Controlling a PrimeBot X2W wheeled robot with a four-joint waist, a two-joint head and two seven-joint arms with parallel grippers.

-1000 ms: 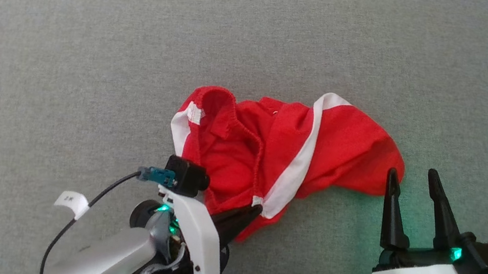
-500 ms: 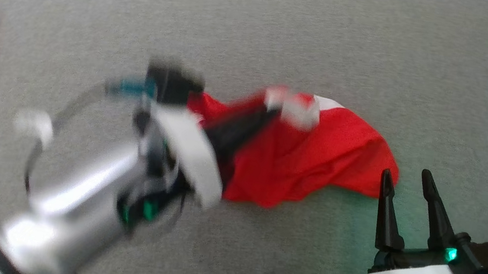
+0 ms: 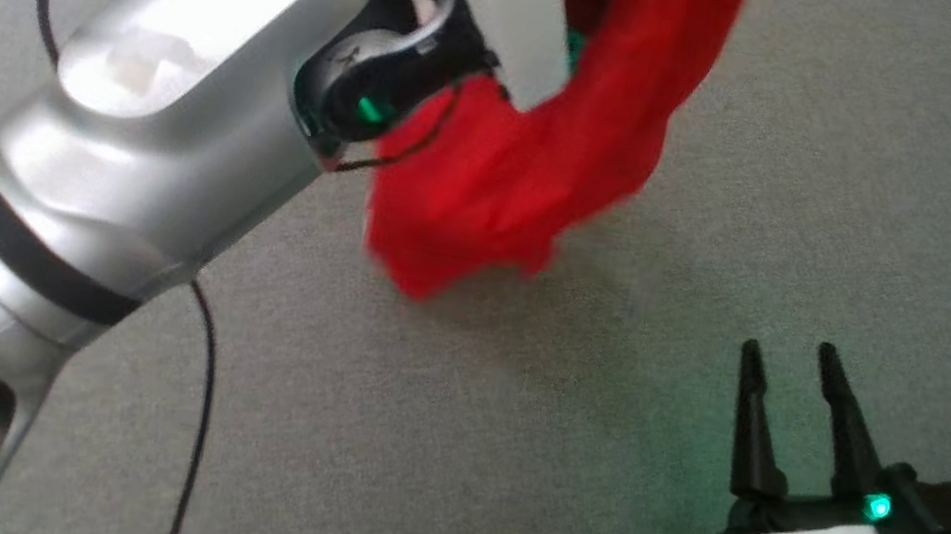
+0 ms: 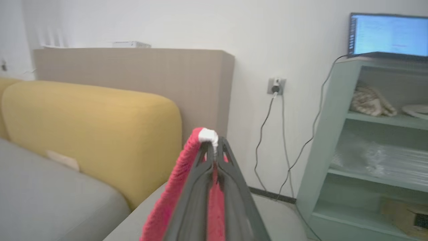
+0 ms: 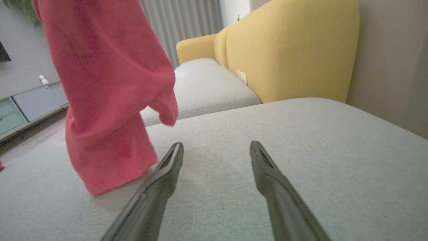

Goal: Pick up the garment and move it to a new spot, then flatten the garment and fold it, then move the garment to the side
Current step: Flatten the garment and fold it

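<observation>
Overhead, in the head view, the left arm [image 3: 175,87] is crossing the picture from the lower left to the top and is holding the red garment [image 3: 535,150] aloft. The cloth is hanging in one long bunched drape, its lowest fold just over the grey sofa cushion [image 3: 844,175]. The right hand [image 3: 789,349] is hovering low at the lower right, well apart from the cloth, spread wide and carrying nothing.

Next, in the left wrist view, the left hand [image 4: 215,144] is pinching an edge of the garment. Its two dark prongs are lying almost together, with a bit of white trim [image 4: 208,135] bunching at the tips and red cloth falling away beneath. A yellow sofa back [image 4: 100,127] is showing behind.

Lastly, in the right wrist view, the garment is hanging ahead and to the left of the open fingers [image 5: 160,180], its long axis running top to bottom. Its bottom hem seems to be brushing the cushion, though I cannot tell whether it is really touching.

Judging from this, the right hand is the free one and the nearer to the dangling hem. Laying the garment out at a new spot is likely turning on that: the loose end lies forward and to the left of the right hand, with the top end pinned high in the left.
</observation>
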